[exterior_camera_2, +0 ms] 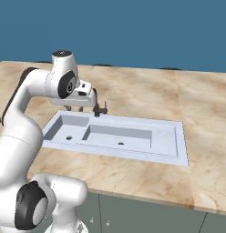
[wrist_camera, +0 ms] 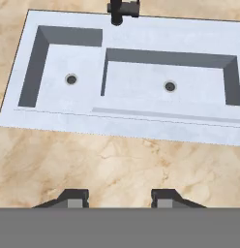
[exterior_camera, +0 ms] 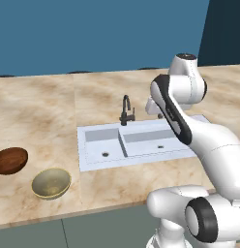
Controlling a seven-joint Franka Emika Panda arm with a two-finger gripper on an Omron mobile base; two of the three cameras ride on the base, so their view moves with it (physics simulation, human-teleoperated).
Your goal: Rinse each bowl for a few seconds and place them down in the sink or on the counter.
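Two bowls sit on the counter left of the sink: the dark reddish-brown one at the far left edge, and the pale olive-gold one closer to the front edge. Both are upright and apart from each other. My gripper hangs open above the counter in front of the sink, with nothing between its fingers. It points down at the two white basins, well to the right of the bowls. The dark faucet stands at the back of the sink.
Each basin has a small round drain. A blue wall runs behind the counter. Grey-green cabinet fronts lie below the front edge. Bare counter stretches to the right of the sink.
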